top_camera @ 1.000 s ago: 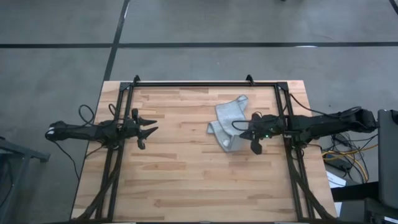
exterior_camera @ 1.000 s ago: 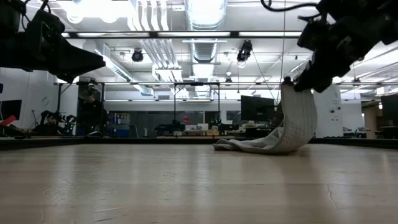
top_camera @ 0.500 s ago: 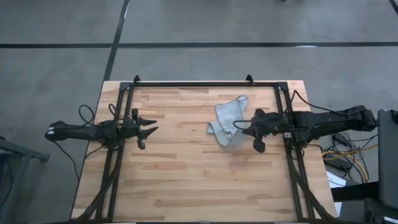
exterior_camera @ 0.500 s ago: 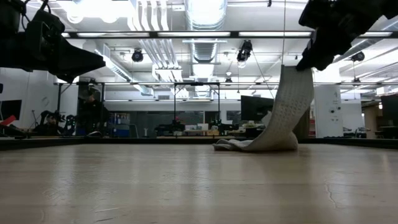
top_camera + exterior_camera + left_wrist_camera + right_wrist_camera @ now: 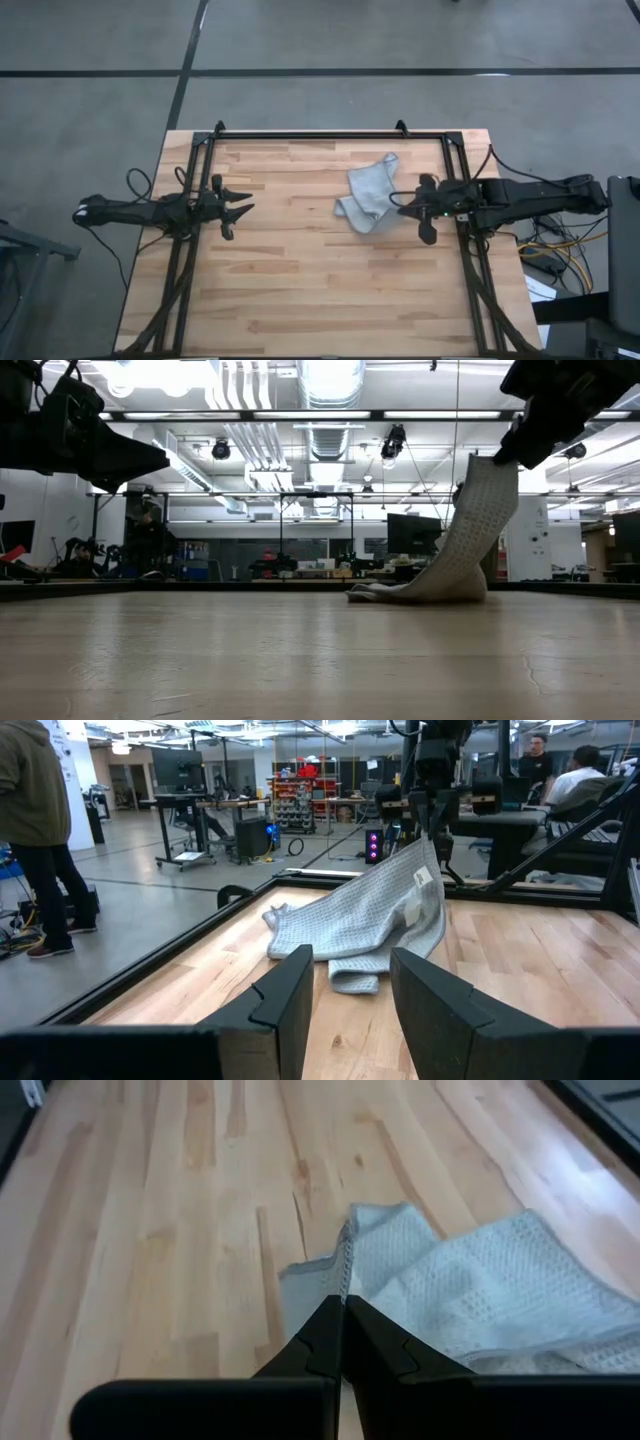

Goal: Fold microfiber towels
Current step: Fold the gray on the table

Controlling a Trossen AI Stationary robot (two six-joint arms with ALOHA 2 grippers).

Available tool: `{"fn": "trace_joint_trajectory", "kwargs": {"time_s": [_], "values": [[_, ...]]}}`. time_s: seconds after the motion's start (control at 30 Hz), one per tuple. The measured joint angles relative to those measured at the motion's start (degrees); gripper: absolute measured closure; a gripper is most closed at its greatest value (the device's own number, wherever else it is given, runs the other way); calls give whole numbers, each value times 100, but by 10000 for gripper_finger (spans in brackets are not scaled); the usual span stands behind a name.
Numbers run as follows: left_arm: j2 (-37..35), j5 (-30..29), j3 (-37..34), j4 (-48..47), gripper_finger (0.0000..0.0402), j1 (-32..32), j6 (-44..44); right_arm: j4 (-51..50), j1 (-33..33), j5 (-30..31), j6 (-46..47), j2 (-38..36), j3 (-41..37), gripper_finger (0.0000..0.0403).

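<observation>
table: wooden top inside a black frame; towel sits on the right half, toward the far edge.
towel: grey-blue waffle cloth, crumpled, not flat. One edge is hoisted high, the rest trails down in a slanted sheet to a bunched heap lying on the wood. Small white tag shows on the hanging part in the left wrist view.
right gripper: at the right side of the table, just beside the heap, raised well above the surface. Fingers pressed together with a thin towel edge pinched between them; right wrist view shows the hem running straight into the closed seam.
left gripper: parked over the left side of the table, well apart from the towel, fingers spread, holding nothing.
risk 1: grip is on a narrow bit of hem only. My read: more lift or a sideways drag could pull the edge out of the pinch and dump the cloth back in a heap.
risk 2: lower part is bunched and folded over itself. Likely it won't spread when laid down, so any fold made from here would come out crooked.
risk 3: heap lies near the table's right frame; pulling further right could drag cloth onto the rail.
stage: judged as early, towel not yet flattened, no fold made.
</observation>
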Motion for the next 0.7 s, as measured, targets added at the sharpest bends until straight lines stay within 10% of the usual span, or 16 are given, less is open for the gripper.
{"fn": "trace_joint_trajectory", "kwargs": {"time_s": [0.7], "values": [[0,0,0,0,261,-2,-2,4,0,-2,488,-416,41,395]]}}
